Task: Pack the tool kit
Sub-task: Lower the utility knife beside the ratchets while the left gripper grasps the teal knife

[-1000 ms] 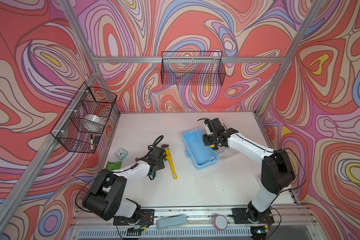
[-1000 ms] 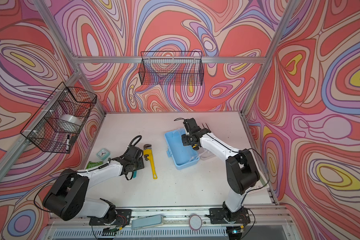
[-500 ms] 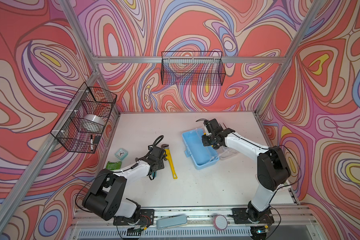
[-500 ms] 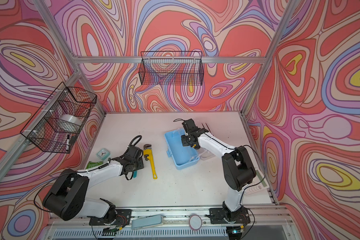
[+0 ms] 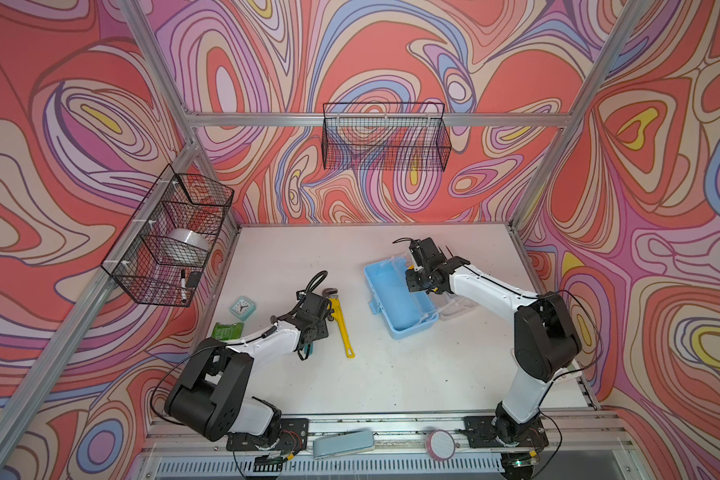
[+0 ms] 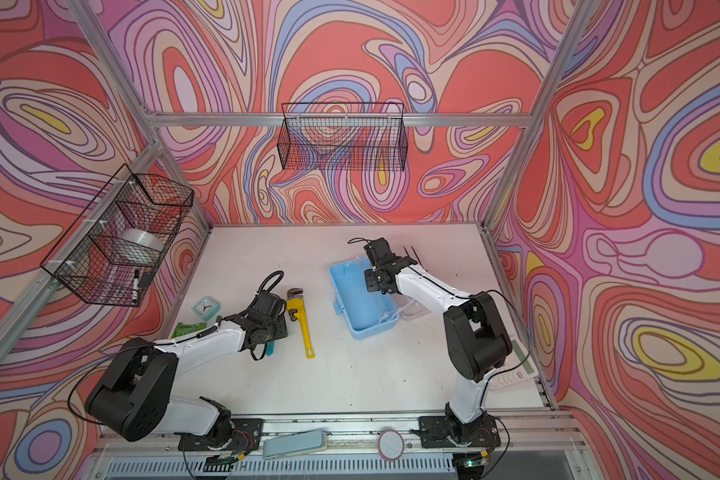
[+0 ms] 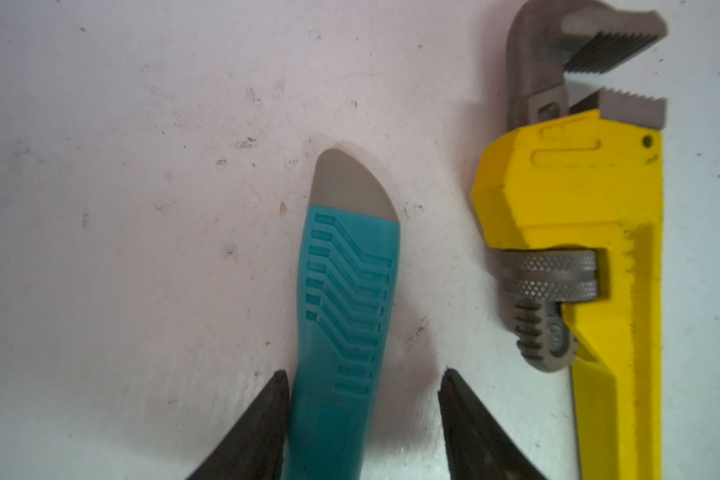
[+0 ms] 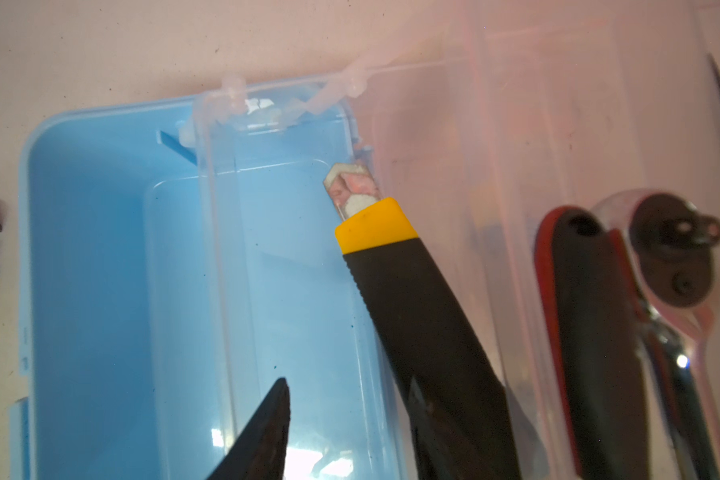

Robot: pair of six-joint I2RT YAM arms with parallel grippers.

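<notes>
The tool kit (image 5: 395, 297) (image 6: 360, 299) (image 8: 100, 270) is a light blue box lying open on the table, its clear lid (image 5: 454, 307) (image 8: 516, 166) folded out beside it. My right gripper (image 5: 418, 282) (image 8: 347, 380) hangs open over the box's far end. A black-and-yellow tool (image 8: 412, 311) leans against one of its fingers, tip at the box's rim. My left gripper (image 5: 312, 330) (image 7: 364, 374) stands open astride a teal-handled tool (image 7: 346, 311) on the table, one finger touching it. A yellow pipe wrench (image 5: 341, 324) (image 7: 599, 249) lies beside it.
A red-and-black ratchet (image 8: 591, 311) lies by the lid. A mint clock (image 5: 242, 307) and a green packet (image 5: 226, 331) sit at the left edge. Wire baskets (image 5: 385, 137) (image 5: 167, 241) hang on the walls. A calculator (image 6: 512, 365) lies at the right, a grey-blue slab (image 5: 341, 442) at the front rail.
My right gripper has shifted slightly left over the box and its jaws have widened. The left arm has barely moved.
</notes>
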